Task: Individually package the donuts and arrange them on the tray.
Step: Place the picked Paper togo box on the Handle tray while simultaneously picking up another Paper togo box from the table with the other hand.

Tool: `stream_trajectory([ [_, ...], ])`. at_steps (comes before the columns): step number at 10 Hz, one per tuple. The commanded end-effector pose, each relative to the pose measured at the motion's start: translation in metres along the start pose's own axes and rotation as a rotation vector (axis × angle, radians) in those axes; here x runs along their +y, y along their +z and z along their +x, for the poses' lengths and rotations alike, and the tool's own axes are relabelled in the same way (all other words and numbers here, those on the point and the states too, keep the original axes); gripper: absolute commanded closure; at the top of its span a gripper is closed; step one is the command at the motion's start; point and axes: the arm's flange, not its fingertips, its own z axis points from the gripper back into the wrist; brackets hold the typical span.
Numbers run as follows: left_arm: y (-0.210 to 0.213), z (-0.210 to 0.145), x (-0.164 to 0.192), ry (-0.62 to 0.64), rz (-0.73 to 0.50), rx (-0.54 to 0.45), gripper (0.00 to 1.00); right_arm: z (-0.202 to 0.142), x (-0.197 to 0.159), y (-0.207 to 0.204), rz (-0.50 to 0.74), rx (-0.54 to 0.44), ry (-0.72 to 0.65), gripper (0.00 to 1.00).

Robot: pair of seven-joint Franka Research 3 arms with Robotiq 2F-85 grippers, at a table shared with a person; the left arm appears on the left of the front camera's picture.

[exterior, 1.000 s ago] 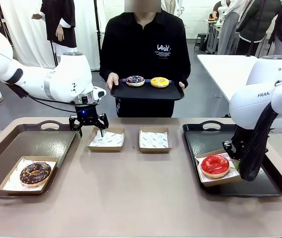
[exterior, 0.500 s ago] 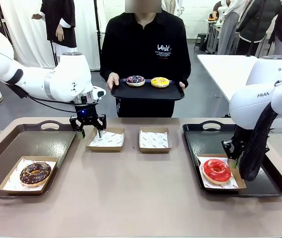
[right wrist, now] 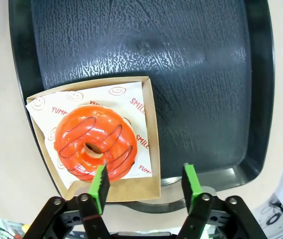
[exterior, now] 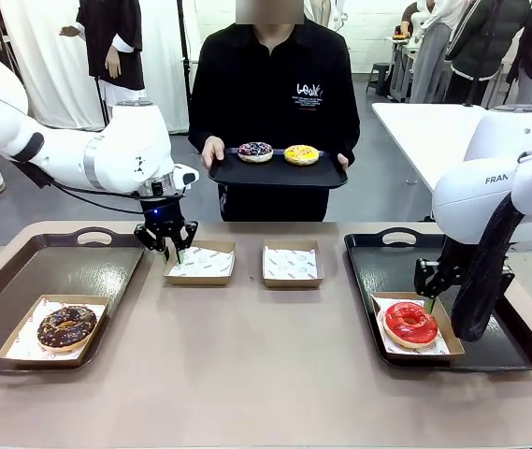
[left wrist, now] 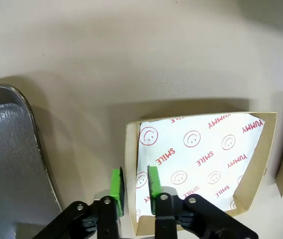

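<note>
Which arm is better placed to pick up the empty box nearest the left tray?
Left. The left hand straddles the wall of that empty box; the right hand hangs open above the boxed red donut.

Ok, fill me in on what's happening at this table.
The robot's left hand has its pads either side of an empty box's wall; whether it grips yet is unclear. The robot's right hand hangs open over the red donut, boxed on the right tray. The chocolate donut sits boxed on the left tray, a second empty box waits mid-table, and the person holds a black tray with the purple donut and yellow donut.
</note>
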Motion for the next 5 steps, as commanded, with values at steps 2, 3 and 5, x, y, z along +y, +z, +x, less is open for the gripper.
stream_trajectory([
  [2,0.001,0.0043,0.0032,-0.013,-0.021,0.013,1.0,-0.0115,-0.0019,-0.0101,0.006,-0.006,0.012,0.0],
  [3,0.0012,0.0038,0.0033,-0.014,-0.022,0.014,1.0,-0.012,-0.002,-0.0097,0.009,-0.007,0.012,0.0],
  [5,0.0017,0.0035,0.0034,-0.014,-0.02,0.021,1.0,-0.0138,-0.0041,-0.0066,0.018,-0.012,0.006,0.0],
])
